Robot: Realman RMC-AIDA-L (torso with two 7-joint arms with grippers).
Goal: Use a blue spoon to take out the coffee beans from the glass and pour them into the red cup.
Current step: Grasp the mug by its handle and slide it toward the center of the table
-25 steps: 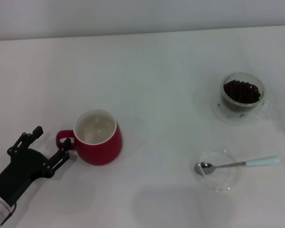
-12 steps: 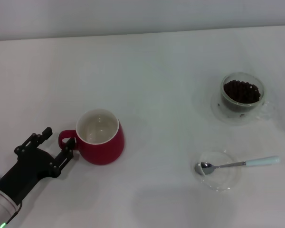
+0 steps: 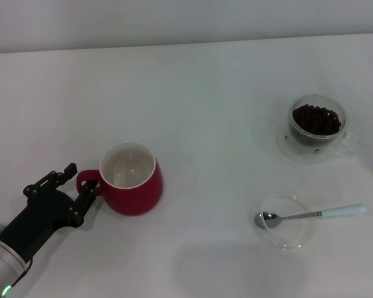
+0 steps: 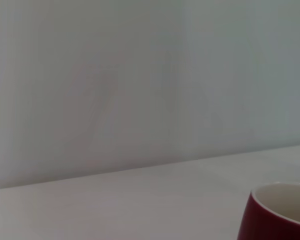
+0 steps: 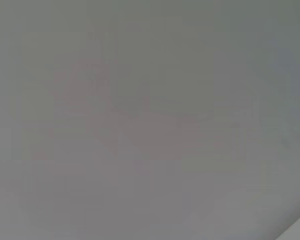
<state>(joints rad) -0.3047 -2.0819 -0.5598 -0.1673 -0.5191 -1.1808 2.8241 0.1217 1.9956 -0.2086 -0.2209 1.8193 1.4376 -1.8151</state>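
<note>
**A:** Where is your left gripper (image 3: 81, 184) now?

**B:** Low at the near left of the table (image 3: 205, 87), right at the loop handle of the red cup (image 3: 132, 179). My two fingers stand apart, one on either side of that handle. I can't tell whether they press on it, so I'd call them open around it and holding nothing for sure.

**A:** And the right arm?

**B:** It isn't in the head view, and its wrist view shows only a blank grey surface. I can't speak for it.

**A:** What does the next move turn on?

**B:** The spoon (image 3: 311, 215) lies far across on my right side, well apart from my left gripper. Its long axis runs left to right: metal bowl in the clear saucer (image 3: 288, 223), pale handle sticking out past the rim toward my right. So I judge my right arm the nearer one for it.

**A:** And the glass (image 3: 316, 126)?

**B:** Farther back than the spoon, also on the right, upright, with dark beans (image 3: 316, 118) filling it high.

**A:** How does the cup look?

**B:** Upright, deep red outside, cream inside and empty, so no beans have been moved yet, I'd say
</note>
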